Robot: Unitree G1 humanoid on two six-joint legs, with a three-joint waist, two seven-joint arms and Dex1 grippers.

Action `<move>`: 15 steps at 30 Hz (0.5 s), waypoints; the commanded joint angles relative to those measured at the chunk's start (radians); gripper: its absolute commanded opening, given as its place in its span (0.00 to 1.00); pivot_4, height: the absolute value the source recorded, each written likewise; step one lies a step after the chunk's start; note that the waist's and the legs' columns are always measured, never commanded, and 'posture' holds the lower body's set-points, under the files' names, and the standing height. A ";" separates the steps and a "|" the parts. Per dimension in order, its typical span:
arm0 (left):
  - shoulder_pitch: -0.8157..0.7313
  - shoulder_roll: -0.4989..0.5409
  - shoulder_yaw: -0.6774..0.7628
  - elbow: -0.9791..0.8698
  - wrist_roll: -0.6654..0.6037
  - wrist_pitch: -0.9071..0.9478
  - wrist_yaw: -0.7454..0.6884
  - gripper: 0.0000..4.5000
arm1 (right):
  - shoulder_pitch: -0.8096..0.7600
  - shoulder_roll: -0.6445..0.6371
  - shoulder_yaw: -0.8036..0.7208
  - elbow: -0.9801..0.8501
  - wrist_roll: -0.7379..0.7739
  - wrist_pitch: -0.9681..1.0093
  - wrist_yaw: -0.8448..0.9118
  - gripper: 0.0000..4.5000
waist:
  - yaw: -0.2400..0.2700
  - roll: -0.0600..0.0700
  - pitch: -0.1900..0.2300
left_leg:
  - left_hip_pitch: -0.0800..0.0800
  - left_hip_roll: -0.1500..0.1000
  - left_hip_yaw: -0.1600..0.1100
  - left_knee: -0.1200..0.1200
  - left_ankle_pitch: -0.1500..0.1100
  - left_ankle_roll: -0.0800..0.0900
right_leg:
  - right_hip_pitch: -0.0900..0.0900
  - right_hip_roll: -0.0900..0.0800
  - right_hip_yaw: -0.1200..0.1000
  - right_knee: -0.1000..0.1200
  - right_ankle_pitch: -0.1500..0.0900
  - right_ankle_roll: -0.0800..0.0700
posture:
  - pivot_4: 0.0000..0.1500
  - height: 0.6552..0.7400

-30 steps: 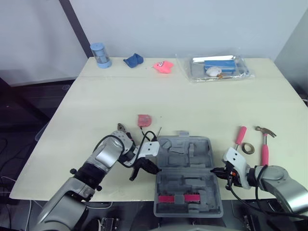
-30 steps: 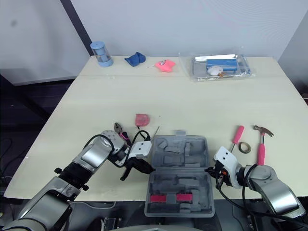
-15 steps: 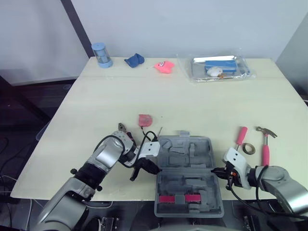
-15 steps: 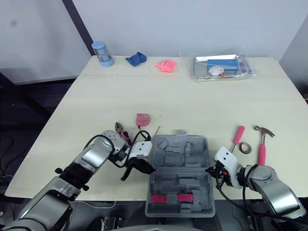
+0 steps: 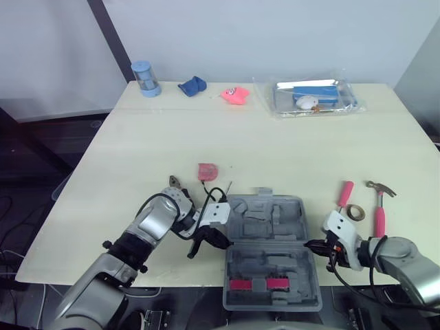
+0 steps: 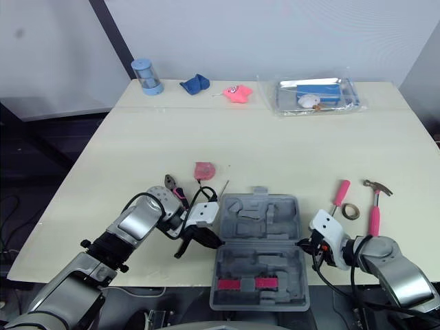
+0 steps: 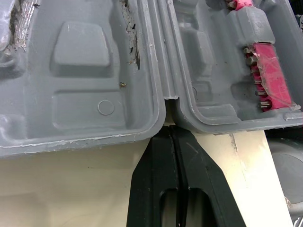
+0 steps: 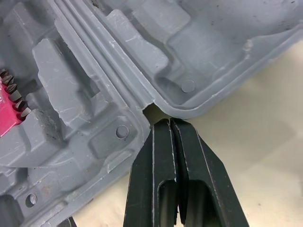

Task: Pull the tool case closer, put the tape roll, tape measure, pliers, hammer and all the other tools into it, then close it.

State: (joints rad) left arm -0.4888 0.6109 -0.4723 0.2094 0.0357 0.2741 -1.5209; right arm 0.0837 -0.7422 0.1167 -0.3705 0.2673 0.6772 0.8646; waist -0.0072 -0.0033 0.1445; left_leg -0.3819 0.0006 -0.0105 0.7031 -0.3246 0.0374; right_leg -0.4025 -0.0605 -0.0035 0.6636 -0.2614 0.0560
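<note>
The case [image 5: 267, 218] lies open at the near edge of the table [image 5: 275, 148], both grey halves flat; the near half juts past the edge and holds a pink bit strip [image 5: 256, 283]; the far half's moulded wells are bare.

The left gripper [image 7: 171, 133] has its fingers pressed together, tips set against the notch of the hinge on the case's left side; it pinches nothing. The right gripper [image 8: 169, 124] is likewise closed tight, its tips at the hinge notch on the case's right side, touching or all but touching the rim.

The tools lie outside the case. The pink tape measure [image 5: 206, 170] sits beyond the case's left corner; the pliers [image 5: 179, 187] lie near it, partly hidden by the left arm; a thin tool [image 5: 226, 187] lies just beside the far-left corner of the case. To the right of the case, well apart from it, are a pink-handled screwdriver [image 5: 343, 193], the tape roll [image 5: 355, 212] and the hammer [image 5: 378, 207]; the roll sits between the other two.
</note>
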 commanded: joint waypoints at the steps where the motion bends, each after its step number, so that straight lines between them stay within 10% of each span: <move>1: -0.012 0.002 0.003 -0.008 -0.017 -0.014 -0.005 0.00 | 0.007 -0.008 -0.023 -0.009 0.013 -0.017 0.000 0.01 | 0.000 0.000 0.000 | 0.000 0.000 0.000 0.000 0.000 0.000 | 0.000 0.000 0.000 0.000 0.000 0.000 | 1.00 1.00; 15: -0.011 0.041 0.015 0.008 -0.023 -0.030 -0.013 0.00 | 0.024 -0.018 -0.033 -0.009 0.019 -0.024 -0.004 0.01 | -0.001 0.000 0.000 | 0.000 0.000 0.000 0.000 0.000 0.000 | 0.000 0.000 0.000 0.000 0.000 0.000 | 1.00 1.00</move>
State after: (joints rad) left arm -0.4896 0.6423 -0.4711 0.2189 0.0265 0.2539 -1.5220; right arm 0.1031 -0.7493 0.1146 -0.3694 0.2750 0.6677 0.8634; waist -0.0083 -0.0033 0.1445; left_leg -0.3818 0.0007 -0.0105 0.7031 -0.3246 0.0374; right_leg -0.4025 -0.0604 -0.0035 0.6637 -0.2614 0.0560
